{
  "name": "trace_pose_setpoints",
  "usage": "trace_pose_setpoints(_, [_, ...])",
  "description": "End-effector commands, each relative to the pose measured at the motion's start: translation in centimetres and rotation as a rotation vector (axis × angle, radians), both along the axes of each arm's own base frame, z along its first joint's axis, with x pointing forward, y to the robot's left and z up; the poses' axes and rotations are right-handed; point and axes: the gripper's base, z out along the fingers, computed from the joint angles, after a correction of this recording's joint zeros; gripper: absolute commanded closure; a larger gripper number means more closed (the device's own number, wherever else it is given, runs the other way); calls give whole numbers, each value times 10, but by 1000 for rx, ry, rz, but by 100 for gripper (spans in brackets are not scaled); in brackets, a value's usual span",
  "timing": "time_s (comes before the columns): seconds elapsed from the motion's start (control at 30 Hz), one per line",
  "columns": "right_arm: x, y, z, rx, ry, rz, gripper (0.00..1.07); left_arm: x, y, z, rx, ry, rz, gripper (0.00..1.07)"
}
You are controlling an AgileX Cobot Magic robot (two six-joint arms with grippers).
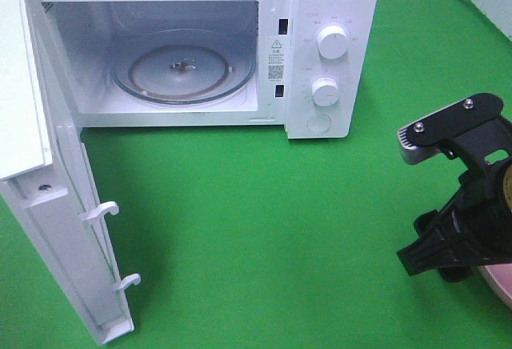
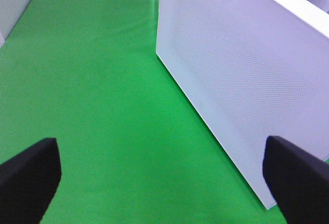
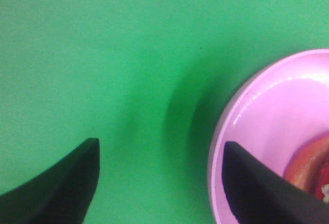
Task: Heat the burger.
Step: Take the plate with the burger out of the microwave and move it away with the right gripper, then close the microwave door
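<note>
The white microwave [image 1: 320, 45] carries a warning triangle label [image 1: 276, 45] and small print beside its two dials [image 1: 332, 42], too small to read. Its door [image 1: 56, 205] stands swung open, showing the glass turntable [image 1: 182, 69]. The burger [image 3: 311, 170] shows only as an orange-brown and red sliver on the pink plate [image 3: 257, 126], beside the right gripper [image 3: 159, 183], whose jaws are spread with nothing between them. The left gripper [image 2: 162, 178] is spread wide over the green cloth [image 2: 103, 106].
</note>
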Motion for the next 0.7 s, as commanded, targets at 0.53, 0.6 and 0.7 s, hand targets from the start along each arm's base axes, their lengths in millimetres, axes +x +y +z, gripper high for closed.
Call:
trace_pose_setpoints(0.53, [-50,-22,55,231,-43,120,31,0,0,0,-4,-12,0,7])
trace_pose_setpoints(0.6, [-53,-25,57,233,-48,117,31,0,0,0,-4,-12,0,7])
trace_pose_setpoints(0.7, [-59,-31,61,237,-61,117,31,0,0,0,-4,-12,0,7])
